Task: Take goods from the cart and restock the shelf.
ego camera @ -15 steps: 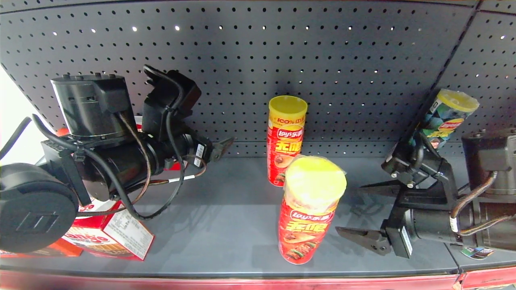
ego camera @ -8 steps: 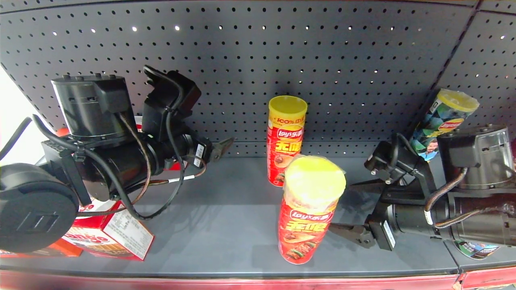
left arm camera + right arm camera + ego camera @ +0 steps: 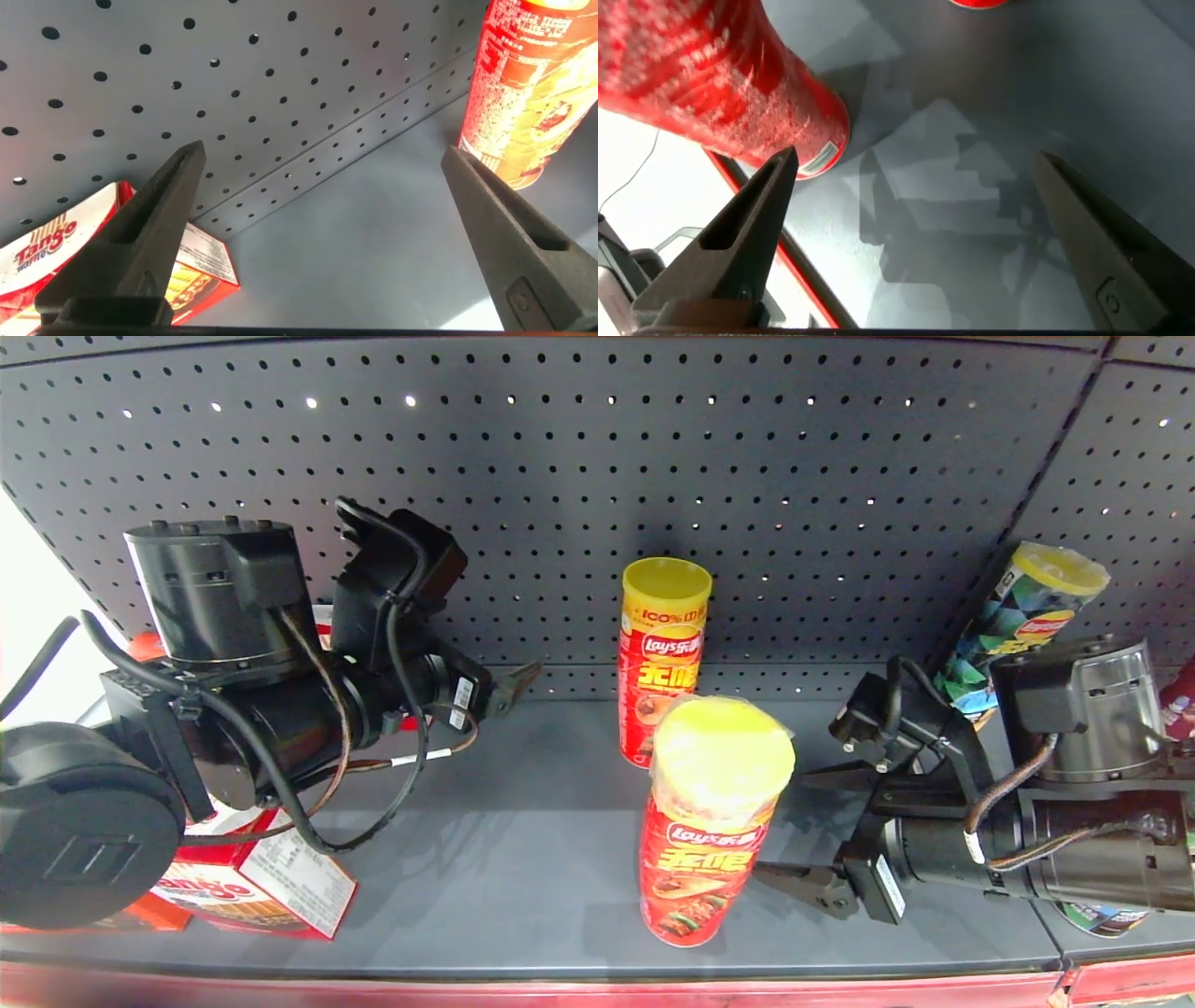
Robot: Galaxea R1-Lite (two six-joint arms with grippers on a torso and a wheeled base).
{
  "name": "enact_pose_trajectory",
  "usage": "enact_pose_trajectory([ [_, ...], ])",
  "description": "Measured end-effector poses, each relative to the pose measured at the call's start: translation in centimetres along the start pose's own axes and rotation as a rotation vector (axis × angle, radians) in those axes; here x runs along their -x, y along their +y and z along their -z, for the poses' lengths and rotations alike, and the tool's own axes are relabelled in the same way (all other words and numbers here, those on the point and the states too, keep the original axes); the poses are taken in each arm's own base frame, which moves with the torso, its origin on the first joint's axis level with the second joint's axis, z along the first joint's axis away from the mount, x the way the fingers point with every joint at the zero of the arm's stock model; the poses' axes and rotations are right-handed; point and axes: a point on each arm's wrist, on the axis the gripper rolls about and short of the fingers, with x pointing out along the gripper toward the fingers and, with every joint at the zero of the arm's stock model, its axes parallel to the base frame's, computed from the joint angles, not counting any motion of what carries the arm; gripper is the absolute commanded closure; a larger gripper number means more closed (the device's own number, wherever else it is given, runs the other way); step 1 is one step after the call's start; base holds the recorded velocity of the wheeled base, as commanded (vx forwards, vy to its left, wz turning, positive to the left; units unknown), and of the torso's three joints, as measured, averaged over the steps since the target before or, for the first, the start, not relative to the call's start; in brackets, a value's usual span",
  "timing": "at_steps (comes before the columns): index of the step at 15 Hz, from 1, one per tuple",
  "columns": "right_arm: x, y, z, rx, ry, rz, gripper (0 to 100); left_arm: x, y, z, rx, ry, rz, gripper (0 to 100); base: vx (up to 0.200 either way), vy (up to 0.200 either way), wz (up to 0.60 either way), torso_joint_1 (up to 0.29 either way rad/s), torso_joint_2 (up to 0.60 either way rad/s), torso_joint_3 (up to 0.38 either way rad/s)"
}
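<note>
Two red chip cans with yellow lids stand on the grey shelf (image 3: 523, 859). The back can (image 3: 663, 663) is near the pegboard; the front can (image 3: 709, 821) is near the shelf's front edge. My right gripper (image 3: 803, 826) is open just right of the front can, its near finger at the can's side. In the right wrist view the front can (image 3: 719, 84) lies outside one finger of the open gripper (image 3: 917, 159). My left gripper (image 3: 518, 674) hangs open left of the back can (image 3: 533, 84), nothing between its fingers (image 3: 322, 154).
A green-blue chip can (image 3: 1022, 607) leans against the pegboard (image 3: 653, 457) at the right. Red snack boxes (image 3: 252, 887) lie at the shelf's left, one of them (image 3: 56, 252) beside the left gripper. A red strip (image 3: 560, 989) marks the shelf's front edge.
My right gripper has moved left up to the front can, and the can's top has shifted a little to the left. The left arm has barely shifted.
</note>
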Motion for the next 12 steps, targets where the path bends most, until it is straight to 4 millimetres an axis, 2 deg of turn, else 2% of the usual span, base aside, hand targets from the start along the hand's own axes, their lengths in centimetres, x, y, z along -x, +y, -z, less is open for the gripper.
enact_pose_trajectory([
  [7, -1.03, 0.15, -0.38, 0.008, -0.013, -0.01, 0, -0.01, 0.27, 0.14, 0.0, 0.003, -0.008, 0, 0.0, 0.0, 0.0, 0.0, 0.0, 0.0],
  [12, -0.78, -0.07, -0.67, 0.009, -0.04, 0.015, 0, 0.22, 0.31, 0.27, 0.0, 0.004, -0.009, 0, 0.0, 0.0, 0.0, 0.0, 0.0, 0.0],
])
